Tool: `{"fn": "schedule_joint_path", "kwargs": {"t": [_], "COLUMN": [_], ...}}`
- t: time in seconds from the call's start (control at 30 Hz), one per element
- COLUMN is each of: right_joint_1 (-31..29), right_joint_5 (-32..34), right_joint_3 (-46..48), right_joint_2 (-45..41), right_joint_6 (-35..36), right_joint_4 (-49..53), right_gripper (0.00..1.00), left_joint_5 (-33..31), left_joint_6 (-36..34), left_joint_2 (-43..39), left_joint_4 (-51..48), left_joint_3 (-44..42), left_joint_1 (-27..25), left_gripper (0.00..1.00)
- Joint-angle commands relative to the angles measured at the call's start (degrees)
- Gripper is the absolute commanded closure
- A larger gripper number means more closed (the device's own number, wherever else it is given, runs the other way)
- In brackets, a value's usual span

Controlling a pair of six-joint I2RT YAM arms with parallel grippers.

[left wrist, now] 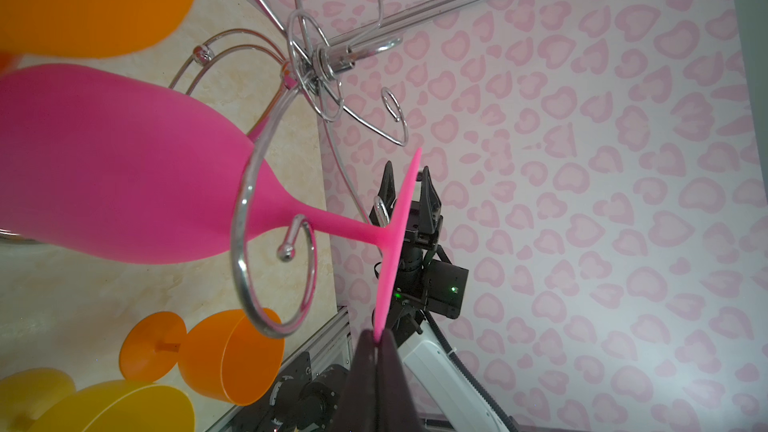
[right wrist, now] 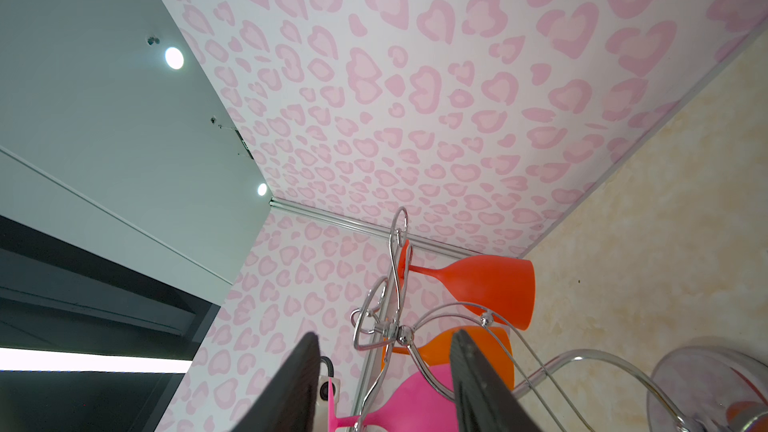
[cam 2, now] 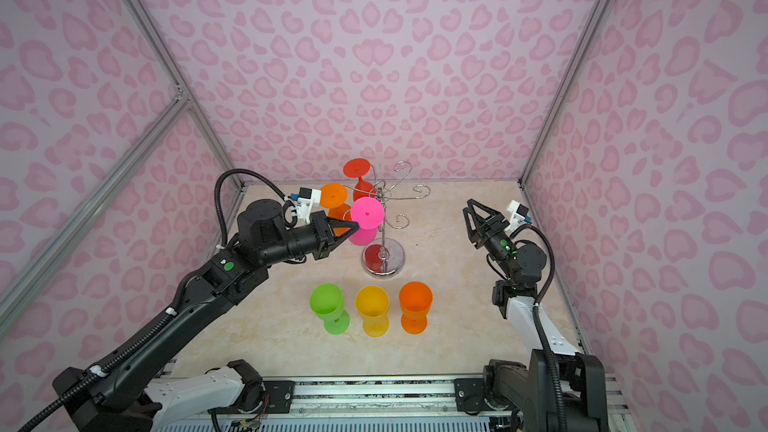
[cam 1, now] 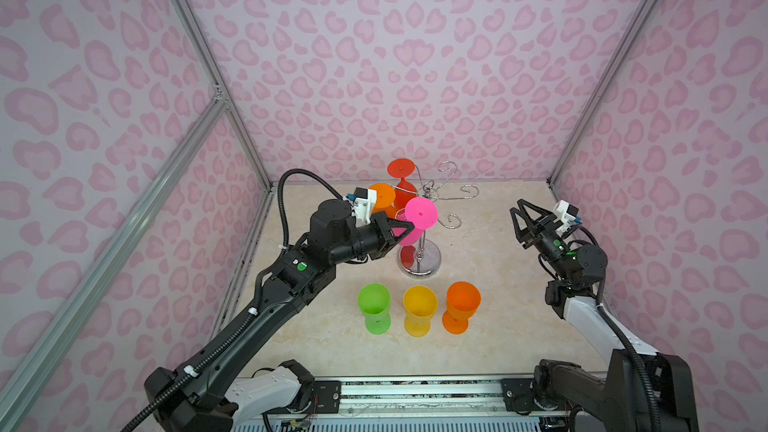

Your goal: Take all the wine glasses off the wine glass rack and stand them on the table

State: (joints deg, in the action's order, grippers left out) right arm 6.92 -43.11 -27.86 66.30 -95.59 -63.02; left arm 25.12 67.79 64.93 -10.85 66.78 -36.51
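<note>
One wrist view shows left gripper [left wrist: 377, 336] pinching pink wine glass [left wrist: 124, 168] at foot — right gripper [cam 1: 516, 206] half-open, empty.

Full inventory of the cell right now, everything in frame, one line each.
wine glass rack: 1, chrome, back centre of the table
hung glasses: 3, red glass, hung orange glass, pink glass, upside down on the rack's left hooks
standing glasses: 3, green glass, yellow glass, standing orange glass, upright in a row in front of the rack
table: 1, beige marble
walls: 3, pink heart print
left hand: 1, black, shut on the pink glass's foot edge
right hand: 1, black, open, empty, right of the rack
</note>
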Motion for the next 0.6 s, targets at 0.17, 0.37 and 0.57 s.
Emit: {"fn": "schedule_joint_path", "kwargs": {"t": [0.17, 0.37, 0.57], "right_joint_1": [0.03, 0.03, 0.03], "right_joint_5": [-0.57, -0.57, -1.55], "right_joint_3": [0.08, -0.01, -0.01], "right_joint_2": [-0.38, -0.56, -2.14], "right_joint_6": [-0.3, -0.3, 0.03], "right_joint_4": [-0.79, -0.53, 1.06], "right_gripper": [0.49, 0.49, 0.49], "left_joint_5": [0.55, 0.36, 0.12], "left_joint_6": [-1.86, -1.98, -1.57], "left_joint_2": [-1.11, -2.24, -3.92], "left_joint_4": [-1.72, -2.64, -3.32], "left_joint_3": [-1.02, -1.3, -2.27], "left_joint_1": [-0.4, -1.16, -2.24], "left_gripper": [0.98, 0.98, 0.98]}}
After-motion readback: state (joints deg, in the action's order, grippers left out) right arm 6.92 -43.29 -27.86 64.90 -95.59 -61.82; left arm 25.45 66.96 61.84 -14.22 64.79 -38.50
